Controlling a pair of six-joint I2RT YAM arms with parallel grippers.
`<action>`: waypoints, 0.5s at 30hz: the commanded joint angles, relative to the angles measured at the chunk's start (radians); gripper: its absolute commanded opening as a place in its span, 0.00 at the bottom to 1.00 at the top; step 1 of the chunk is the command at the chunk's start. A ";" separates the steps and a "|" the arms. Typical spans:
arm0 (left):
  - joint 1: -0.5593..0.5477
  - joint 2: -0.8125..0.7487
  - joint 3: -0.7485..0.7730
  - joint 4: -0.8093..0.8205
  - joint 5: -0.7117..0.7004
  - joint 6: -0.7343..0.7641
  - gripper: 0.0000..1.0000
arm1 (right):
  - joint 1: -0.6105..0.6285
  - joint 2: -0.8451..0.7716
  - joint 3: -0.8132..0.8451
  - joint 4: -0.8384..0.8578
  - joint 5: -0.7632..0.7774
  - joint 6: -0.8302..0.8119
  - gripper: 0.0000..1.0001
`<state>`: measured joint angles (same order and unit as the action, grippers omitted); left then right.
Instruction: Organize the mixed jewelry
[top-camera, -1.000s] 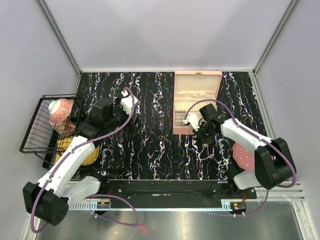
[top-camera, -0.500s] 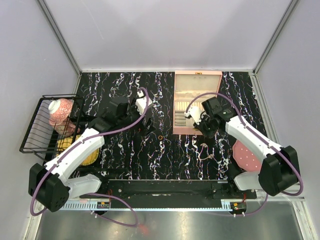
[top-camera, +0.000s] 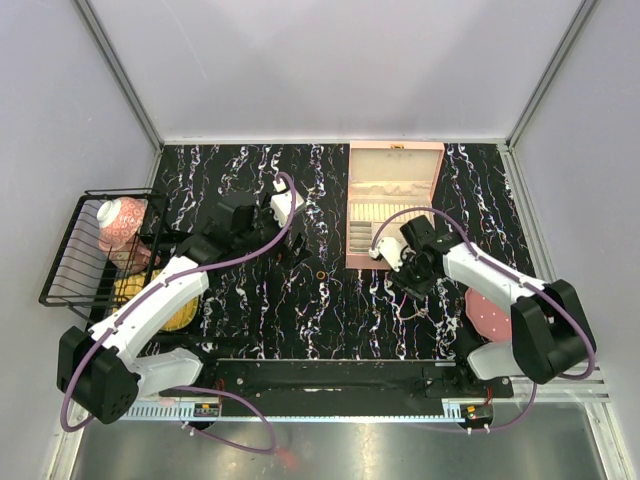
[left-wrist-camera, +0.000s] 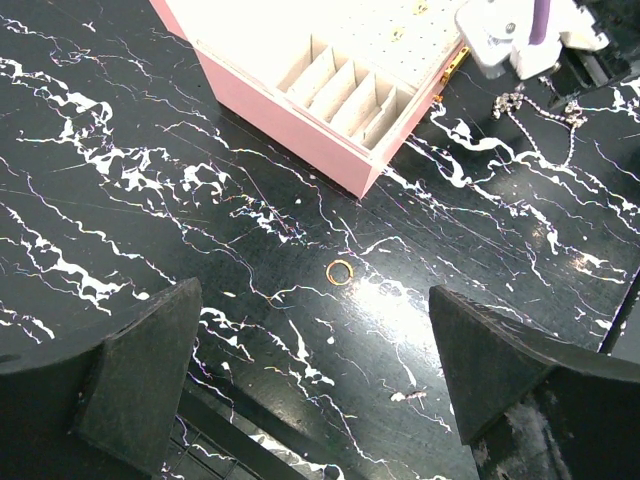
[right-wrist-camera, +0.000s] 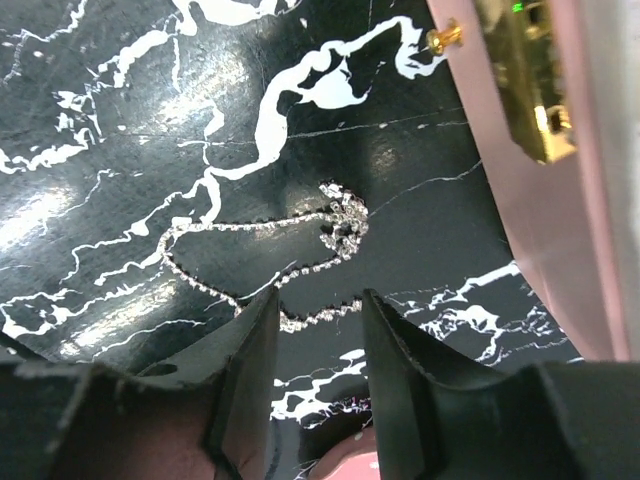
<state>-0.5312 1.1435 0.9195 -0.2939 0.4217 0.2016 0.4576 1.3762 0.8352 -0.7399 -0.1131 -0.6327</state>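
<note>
Wide-open left gripper (left-wrist-camera: 315, 290) above ring (left-wrist-camera: 340, 271); narrow-gapped right gripper (right-wrist-camera: 318, 300) over chain (right-wrist-camera: 340, 228) beside box (right-wrist-camera: 550, 260) edge

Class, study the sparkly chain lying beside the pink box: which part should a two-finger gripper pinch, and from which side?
Pinch the bunched cluster of the rhinestone chain, coming straight down. The strand lies flat and thin on the tabletop, so only the clump offers bulk. Keep the fingers clear of the pink box wall beside it.
</note>
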 joint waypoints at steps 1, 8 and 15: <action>-0.004 -0.021 -0.002 0.053 -0.009 0.001 0.99 | 0.012 0.047 -0.030 0.096 0.029 -0.030 0.47; -0.004 -0.018 -0.004 0.050 -0.014 0.007 0.99 | 0.010 0.096 -0.041 0.157 0.050 -0.051 0.52; -0.004 -0.016 -0.007 0.050 -0.017 0.012 0.99 | 0.010 0.126 -0.053 0.175 0.055 -0.070 0.50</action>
<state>-0.5312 1.1435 0.9165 -0.2932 0.4145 0.2024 0.4583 1.4837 0.7967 -0.6052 -0.0860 -0.6769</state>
